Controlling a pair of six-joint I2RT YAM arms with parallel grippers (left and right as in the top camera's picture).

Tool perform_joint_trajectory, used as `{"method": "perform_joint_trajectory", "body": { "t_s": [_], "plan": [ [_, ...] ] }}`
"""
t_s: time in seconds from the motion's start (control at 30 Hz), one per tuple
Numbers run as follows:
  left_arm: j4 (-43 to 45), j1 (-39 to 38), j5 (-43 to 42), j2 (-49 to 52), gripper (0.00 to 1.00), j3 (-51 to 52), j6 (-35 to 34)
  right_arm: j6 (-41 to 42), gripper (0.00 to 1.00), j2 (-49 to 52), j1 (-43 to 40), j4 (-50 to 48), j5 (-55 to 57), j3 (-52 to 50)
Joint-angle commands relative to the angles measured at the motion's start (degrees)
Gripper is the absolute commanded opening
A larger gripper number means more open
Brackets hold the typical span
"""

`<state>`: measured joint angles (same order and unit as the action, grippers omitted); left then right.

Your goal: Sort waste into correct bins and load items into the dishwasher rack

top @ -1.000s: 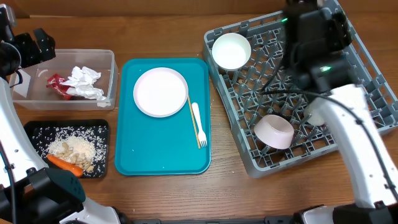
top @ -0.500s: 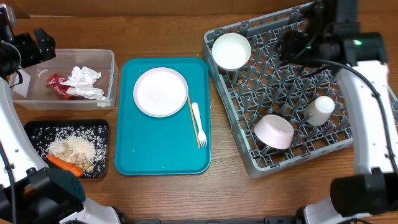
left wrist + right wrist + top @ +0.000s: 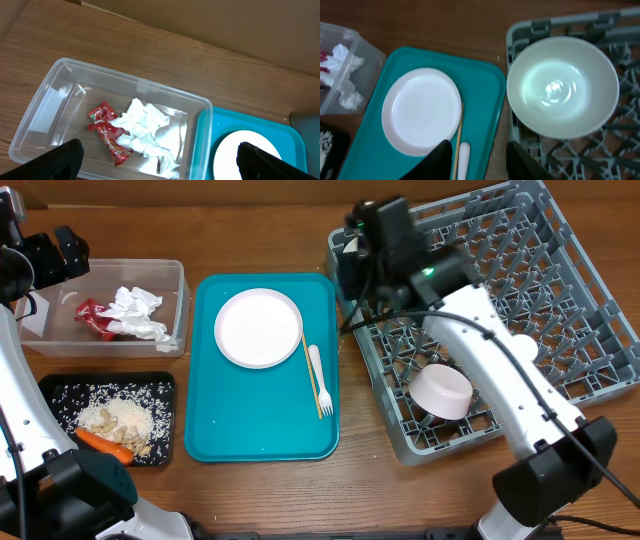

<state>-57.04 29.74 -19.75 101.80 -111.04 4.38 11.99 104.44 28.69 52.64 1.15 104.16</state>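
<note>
Near-left desk corner: matte black tray (image 3: 48,383) of rice (image 3: 115,415), carrot (image 3: 100,442). Smooth teal tray (image 3: 260,420) carries round plate (image 3: 258,328). Right gripper (image 3: 479,150), fingers apart, empty; its arm hides the grid rack's (image 3: 580,310) glossy white bowl (image 3: 562,85) overhead. Left gripper (image 3: 157,150) gapes above clear tub (image 3: 40,120).

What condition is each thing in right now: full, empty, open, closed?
Clear tub, holds wrappers and napkins.
Black tray, holds rice, crumbs, carrot.
Plate, empty, on teal tray.
Fork and stick, lying on teal tray.
White bowl, upright, empty, in rack.
Pink bowl, in rack.
Left end effector, open, empty.
Right end effector, open, empty.
</note>
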Motion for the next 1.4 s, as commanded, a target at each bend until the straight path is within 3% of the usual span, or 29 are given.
{"method": "perform_joint_trajectory", "body": {
  "t_s": [0.0, 0.23, 1.37],
  "plan": [
    [0.24, 0.15, -0.68, -0.44, 1.00, -0.59, -0.76, 0.24, 0.37, 3.61, 1.73, -4.15, 8.04, -1.03],
    [0.24, 0.13, -0.68, -0.44, 1.00, -0.59, -0.76, 0.28, 0.36, 10.80, 4.48, -10.93, 17.99, -1.03],
    [0.24, 0.15, -0.68, -0.44, 1.00, -0.59, -0.76, 0.24, 0.35, 18.16, 3.56, -18.40, 22.91, -1.51]
  ]
}}
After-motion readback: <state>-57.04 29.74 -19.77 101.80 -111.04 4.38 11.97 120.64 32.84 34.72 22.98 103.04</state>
